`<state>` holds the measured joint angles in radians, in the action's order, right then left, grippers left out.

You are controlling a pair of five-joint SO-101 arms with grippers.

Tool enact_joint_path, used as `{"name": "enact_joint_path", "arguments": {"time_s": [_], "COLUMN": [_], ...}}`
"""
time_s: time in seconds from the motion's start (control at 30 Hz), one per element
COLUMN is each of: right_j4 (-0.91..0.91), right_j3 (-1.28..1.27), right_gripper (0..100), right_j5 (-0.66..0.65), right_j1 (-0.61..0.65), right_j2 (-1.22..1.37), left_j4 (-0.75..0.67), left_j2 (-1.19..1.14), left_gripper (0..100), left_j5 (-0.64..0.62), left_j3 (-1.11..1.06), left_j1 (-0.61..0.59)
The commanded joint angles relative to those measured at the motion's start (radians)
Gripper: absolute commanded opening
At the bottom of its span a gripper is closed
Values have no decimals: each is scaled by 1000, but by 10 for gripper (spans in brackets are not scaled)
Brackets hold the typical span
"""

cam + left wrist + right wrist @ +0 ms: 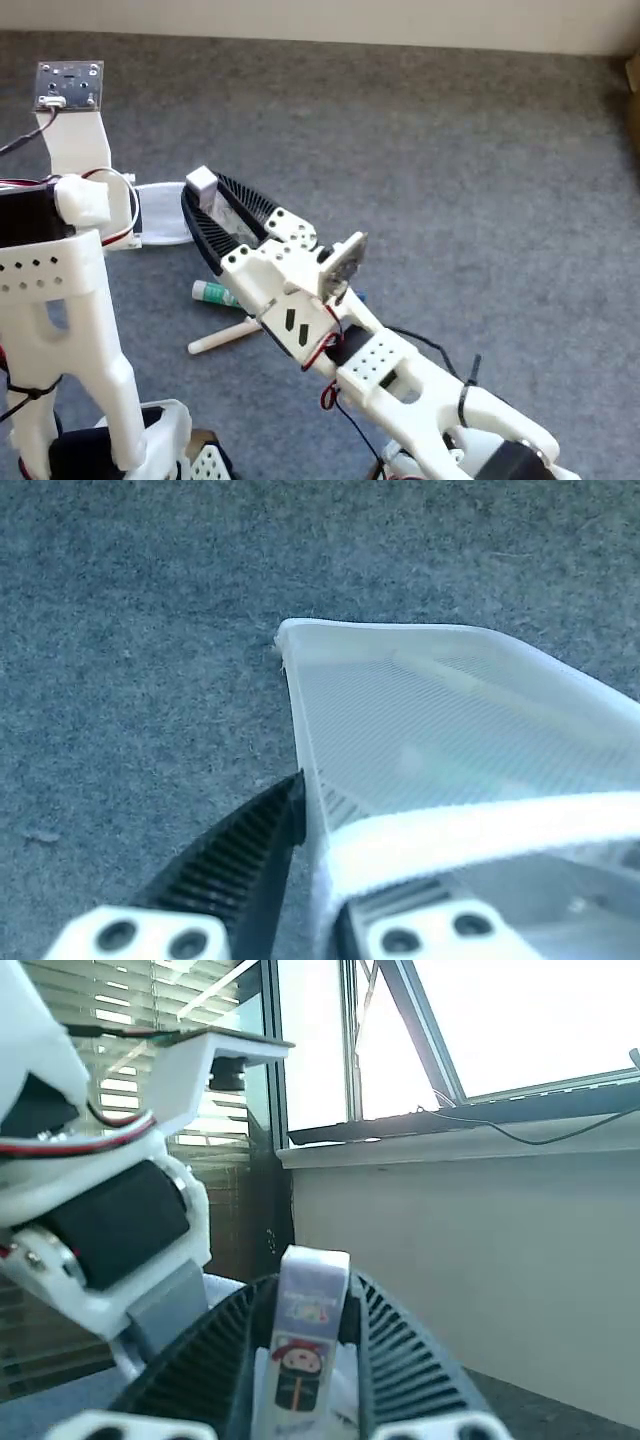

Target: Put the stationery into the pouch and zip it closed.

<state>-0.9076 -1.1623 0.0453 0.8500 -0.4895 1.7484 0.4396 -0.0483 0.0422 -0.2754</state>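
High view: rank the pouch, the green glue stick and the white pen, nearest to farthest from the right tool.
1. Pouch: right beside the right tool, which grips an eraser.
2. Green glue stick: on the table, partly hidden by the right arm.
3. White pen: farthest, nearer the arm bases.

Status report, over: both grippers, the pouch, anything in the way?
Left gripper shut on pouch edge. Right gripper shut on small white block, beside pouch. Glue stick and white stick loose nearby, not yet packed.
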Motion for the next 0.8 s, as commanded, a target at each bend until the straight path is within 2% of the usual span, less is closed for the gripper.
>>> {"name": "enact_joint_path", "arguments": {"time_s": [0.0,0.27,0.43,0.63,0.77], "right_j4": [-16,-56,-38,38,137], "right_j3": [-28,-134,-160,-202,-202], "right_gripper": [5,9,12,148,151], "right_j5": [-91,-230,-230,-230,-229], "right_j1": [21,96,96,97,97], "right_j2": [10,-39,-65,-128,-219], "left_j4": [6,5,5,5,5], "left_j2": [15,15,15,15,15], "left_gripper": [9,9,9,9,8], "left_j5": [-8,-9,-9,-9,-9], "left_j3": [10,10,10,10,8], "left_j1": [19,19,19,19,19]}}
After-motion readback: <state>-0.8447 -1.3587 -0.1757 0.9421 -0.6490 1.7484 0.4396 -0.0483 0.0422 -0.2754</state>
